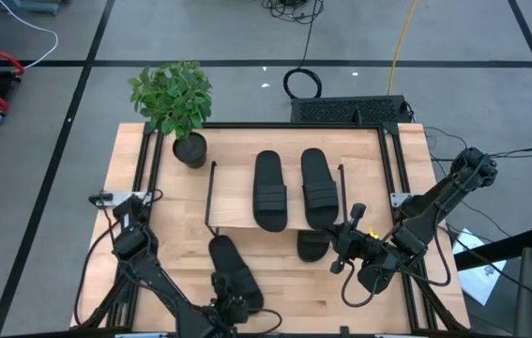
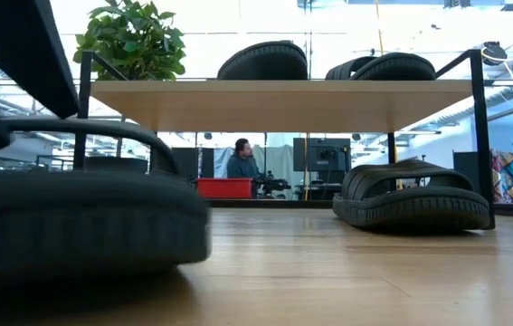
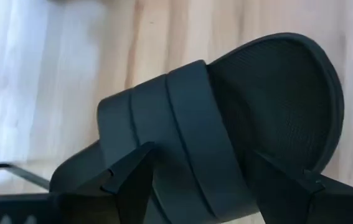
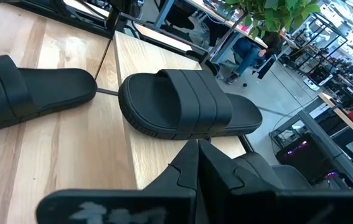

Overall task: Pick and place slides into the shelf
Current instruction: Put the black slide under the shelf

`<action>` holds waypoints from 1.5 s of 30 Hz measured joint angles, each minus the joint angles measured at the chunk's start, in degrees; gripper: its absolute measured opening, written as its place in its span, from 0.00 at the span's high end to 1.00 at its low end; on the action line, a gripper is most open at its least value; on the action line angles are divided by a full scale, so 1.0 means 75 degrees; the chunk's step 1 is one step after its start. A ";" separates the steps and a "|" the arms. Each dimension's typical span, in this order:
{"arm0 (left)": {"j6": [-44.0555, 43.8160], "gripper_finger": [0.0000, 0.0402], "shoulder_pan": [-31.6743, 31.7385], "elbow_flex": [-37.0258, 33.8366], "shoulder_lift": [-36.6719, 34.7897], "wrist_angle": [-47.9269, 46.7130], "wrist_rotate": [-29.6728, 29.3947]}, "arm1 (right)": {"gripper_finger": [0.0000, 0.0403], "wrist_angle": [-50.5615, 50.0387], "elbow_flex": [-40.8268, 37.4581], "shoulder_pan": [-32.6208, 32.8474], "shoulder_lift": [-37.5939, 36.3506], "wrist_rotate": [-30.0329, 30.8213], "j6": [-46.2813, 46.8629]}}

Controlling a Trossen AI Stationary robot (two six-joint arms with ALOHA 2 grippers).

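Two black slides (image 1: 269, 191) (image 1: 319, 188) lie side by side on the shelf's wooden top board (image 1: 237, 192). A third slide (image 1: 312, 246) (image 2: 414, 195) rests sole-down on the table, half under the board's near edge. The fourth slide (image 1: 228, 263) (image 3: 276, 93) is sole-down just above the table toward the near left. My left gripper (image 1: 235, 302) (image 3: 207, 180) is at its near half, one finger on each side of the ribbed strap (image 3: 182, 137). My right gripper (image 1: 343, 252) (image 4: 198, 152) is shut, just right of the third slide (image 4: 188, 106), holding nothing. My left gripper is across the fourth slide, with its fingers (image 3: 132, 177) on either side of the strap (image 3: 182, 137). I cannot tell whether they touch it. The slide is lifted a little off the table.
A potted plant (image 1: 174, 99) stands at the table's far left corner beside the shelf. The shelf's thin black wire legs (image 2: 478, 136) frame the space under the board. Bare tabletop (image 1: 284, 291) lies between the two grippers near the front edge. A person sits in the room behind (image 2: 241, 158).
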 joint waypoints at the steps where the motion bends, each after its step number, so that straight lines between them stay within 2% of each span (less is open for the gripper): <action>1: -0.0200 0.39 0.0016 0.0010 0.0002 -0.0107 0.0001 | 1.00 0.0011 0.0000 0.0000 0.0000 -0.0001 0.0000; 9: -0.0983 0.39 0.0169 0.0007 0.0101 -0.0855 0.0093 | 1.00 0.0058 0.0000 0.0000 0.0000 -0.0001 0.0000; 13: -0.0383 0.39 0.0186 0.0157 0.0131 -0.1043 0.0551 | 1.00 0.0061 0.0000 0.0000 0.0000 0.0000 -0.0017; 17: 0.0710 0.39 0.0084 0.1034 0.0131 -0.1455 0.0935 | 1.00 0.0063 0.0000 0.0000 0.0000 -0.0002 -0.0017; 20: 0.0596 0.39 -0.0037 0.2100 0.0115 -0.2042 0.0366 | 1.00 0.0084 0.0000 0.0000 0.0000 -0.0003 -0.0017; 23: 0.0648 0.39 -0.0038 0.2574 -0.0038 -0.2043 -0.0020 | 1.00 0.0090 0.0000 0.0000 0.0000 -0.0003 -0.0017; 29: 0.0523 0.39 -0.0007 0.2502 -0.0497 -0.2057 -0.0118 | 1.00 0.0109 0.0000 0.0000 0.0000 -0.0215 -0.0029; 34: 0.0964 0.39 -0.0082 0.2487 -0.0488 -0.2049 -0.0015 | 1.00 0.0114 0.0000 0.0003 0.0000 -0.0413 -0.0097; 45: 0.0854 0.39 -0.0092 0.2487 -0.0490 -0.2045 -0.0009 | 1.00 0.0113 0.0000 0.0003 0.0000 -0.0405 -0.0111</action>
